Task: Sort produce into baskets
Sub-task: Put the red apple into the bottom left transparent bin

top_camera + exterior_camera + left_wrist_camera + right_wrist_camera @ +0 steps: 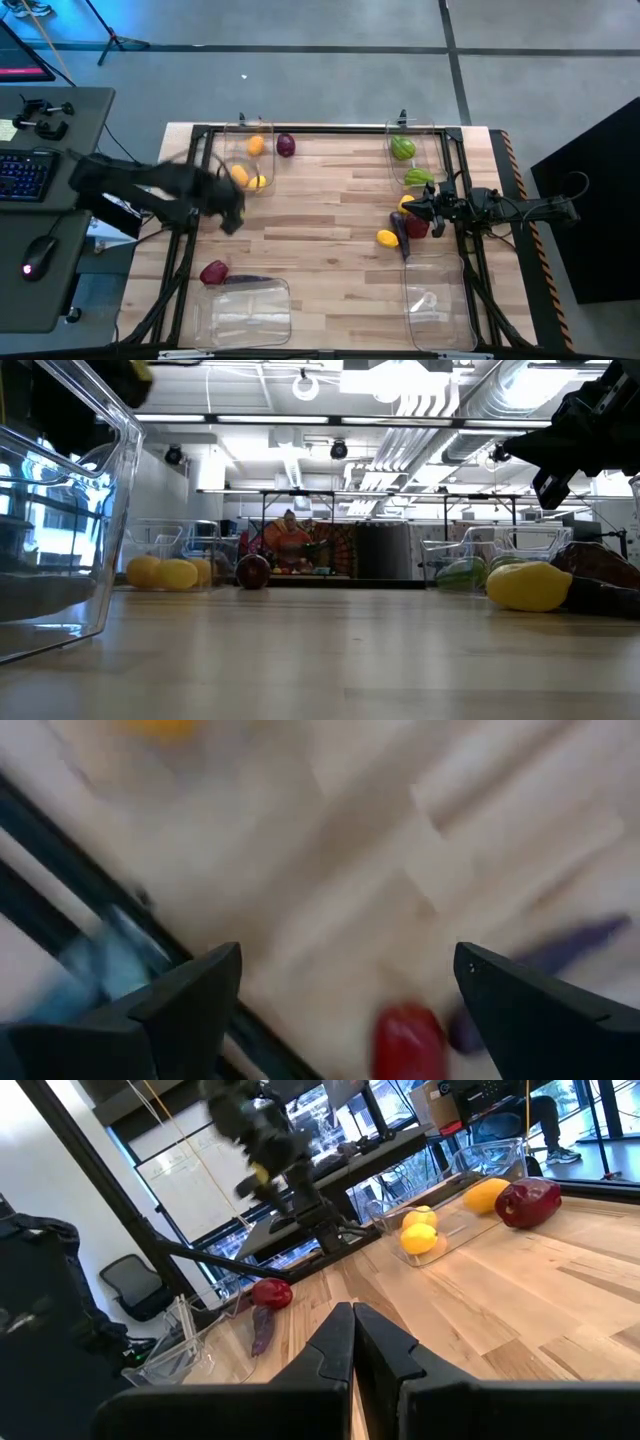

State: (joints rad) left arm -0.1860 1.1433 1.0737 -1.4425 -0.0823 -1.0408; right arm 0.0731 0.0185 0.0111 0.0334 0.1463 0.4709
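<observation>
My left gripper (232,218) (345,960) is open and empty, above the table between the far-left bin (250,160) and a dark red lump (213,271) (408,1042). A long purple piece (245,280) lies beside that lump. My right gripper (412,210) (352,1330) is shut and empty. It is raised over a cluster at the right: yellow pieces (387,238), a purple one (400,230) and a dark red lump (417,227). The far-left bin holds orange and yellow pieces (241,175). The far-right bin (415,160) holds green ones (403,148).
A dark red lump (286,146) lies on the table beside the far-left bin. Clear bins stand at the near left (245,310) and near right (437,300). A black frame (330,129) runs along the table's edges. A desk with a keyboard (25,175) stands left of the table.
</observation>
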